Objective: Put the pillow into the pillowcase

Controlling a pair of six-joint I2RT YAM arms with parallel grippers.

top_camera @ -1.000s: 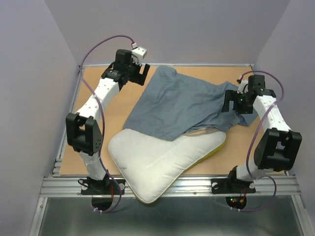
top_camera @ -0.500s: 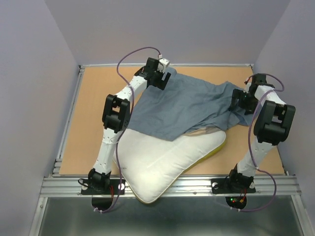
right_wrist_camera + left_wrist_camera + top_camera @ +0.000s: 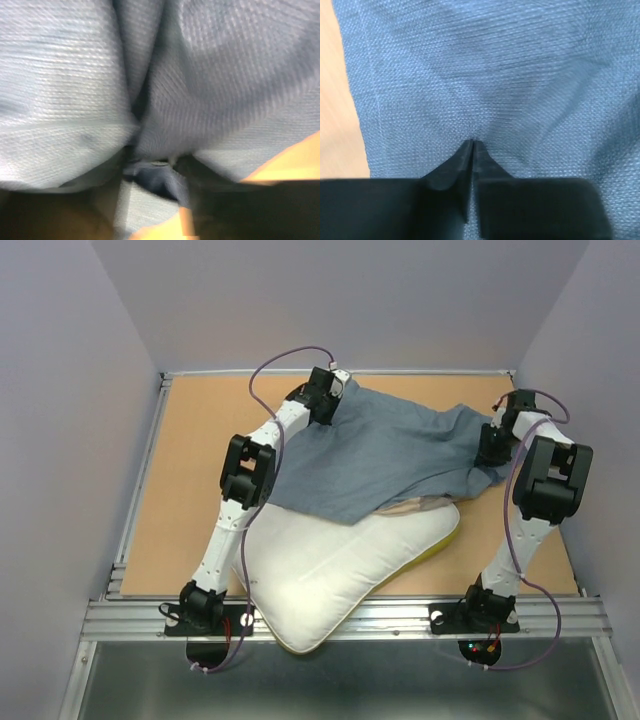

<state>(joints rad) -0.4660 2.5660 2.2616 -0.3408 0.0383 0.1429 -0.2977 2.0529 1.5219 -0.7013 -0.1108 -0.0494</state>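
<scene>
The white pillow (image 3: 330,570) lies at the near middle of the table, a yellow edge (image 3: 441,544) showing on its right. The blue-grey pillowcase (image 3: 390,455) is draped over its far part. My left gripper (image 3: 327,405) is down on the cloth's far left corner. In the left wrist view its jaws (image 3: 472,142) meet tip to tip, and the pillowcase (image 3: 495,65) puckers toward them. My right gripper (image 3: 490,450) sits at the cloth's right end. The blurred right wrist view shows the pillowcase (image 3: 225,75) bunched between the jaws of this gripper (image 3: 160,165).
The tan table (image 3: 190,480) is boxed in by lilac walls on three sides, with a metal rail (image 3: 340,618) along its near edge. Bare table (image 3: 340,100) shows just left of the cloth. Purple cables loop over both arms.
The left arm swung right from the far left corner onto the pillowcase and shut. The right gripper came down onto the cloth's right end and is closing on it.
</scene>
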